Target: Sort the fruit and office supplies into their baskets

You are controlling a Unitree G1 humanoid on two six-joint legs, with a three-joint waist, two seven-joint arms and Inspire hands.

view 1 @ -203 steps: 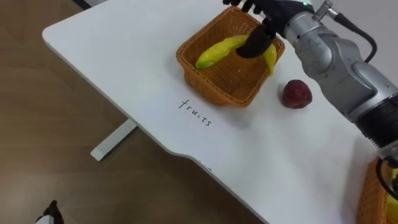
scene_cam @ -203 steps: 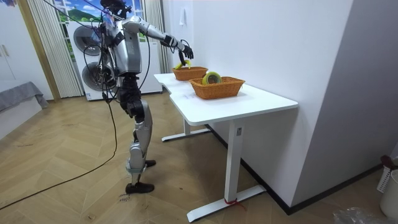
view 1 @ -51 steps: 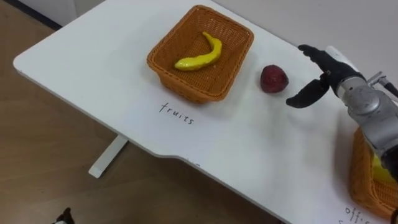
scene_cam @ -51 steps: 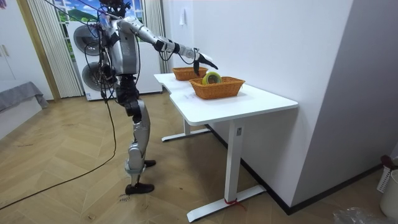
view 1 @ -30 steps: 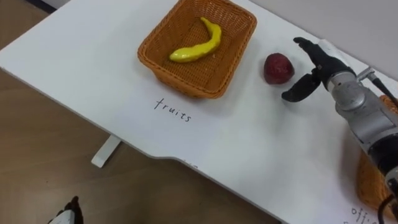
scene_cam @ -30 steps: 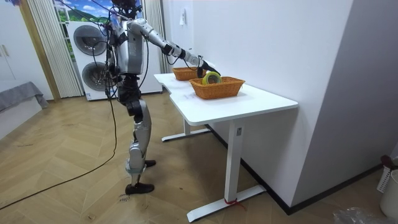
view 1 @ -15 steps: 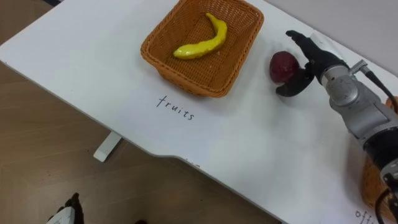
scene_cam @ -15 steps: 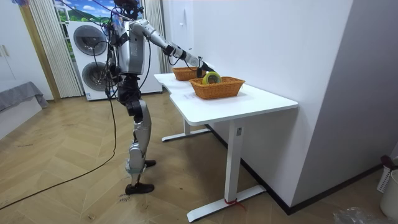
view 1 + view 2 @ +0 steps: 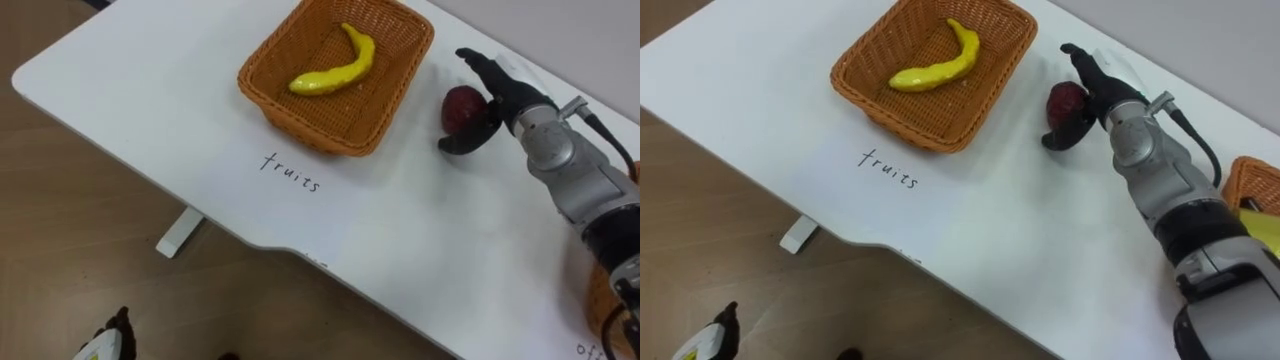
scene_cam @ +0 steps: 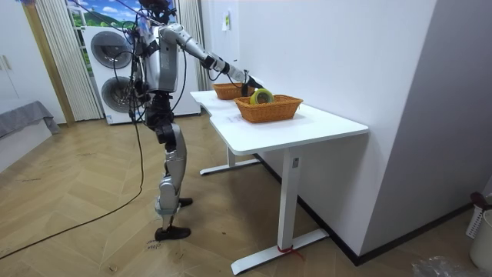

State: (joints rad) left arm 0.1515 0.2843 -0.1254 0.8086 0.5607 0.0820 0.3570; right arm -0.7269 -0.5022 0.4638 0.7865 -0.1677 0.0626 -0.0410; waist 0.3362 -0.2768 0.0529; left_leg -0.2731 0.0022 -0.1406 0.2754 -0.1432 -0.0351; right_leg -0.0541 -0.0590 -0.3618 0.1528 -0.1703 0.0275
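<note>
The red fruit (image 9: 459,106) sits on the white table (image 9: 150,100), just right of the fruit basket (image 9: 322,132) and apart from it. The right hand (image 9: 508,98) is spread wide around it: fingers (image 9: 478,66) are stretched straight past its far side, the thumb is hooked low on the near side, and the fruit lies between them. It is not gripped. A banana (image 9: 335,70) lies in the basket. Further right is a second basket (image 9: 1250,183) with a yellow tape roll (image 10: 262,96). The robot stands at the table's long front side, right arm reaching out over it.
</note>
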